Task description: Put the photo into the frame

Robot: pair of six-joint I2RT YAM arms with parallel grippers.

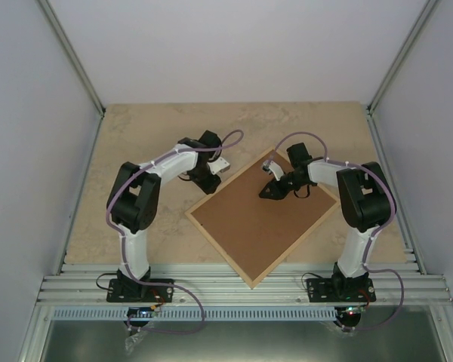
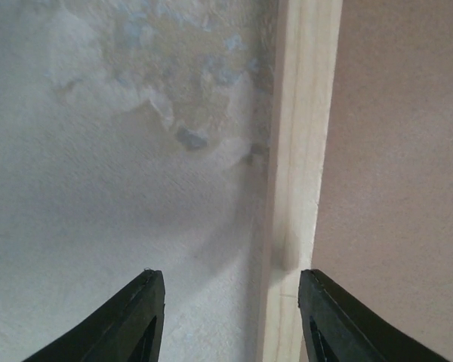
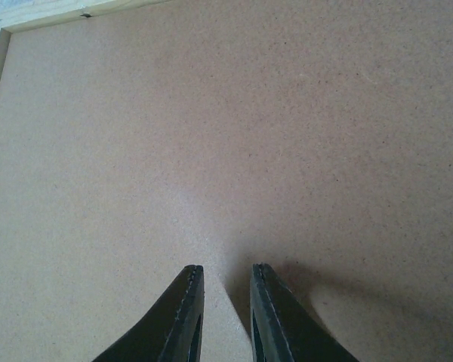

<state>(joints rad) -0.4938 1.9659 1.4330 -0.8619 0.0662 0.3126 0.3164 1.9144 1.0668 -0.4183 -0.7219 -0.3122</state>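
As the left jaws straddle the frame slat half open and the right jaws stand narrow and empty, a skewed pinch may slide the frame.

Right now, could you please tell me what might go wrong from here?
The open left end effector straddles a slat of the frame; closing or lifting there could drag or tilt the frame. The right end effector, barely open, sits low over the backing; pressing down could shift it. The photo is not in view, so its seating is unchecked.
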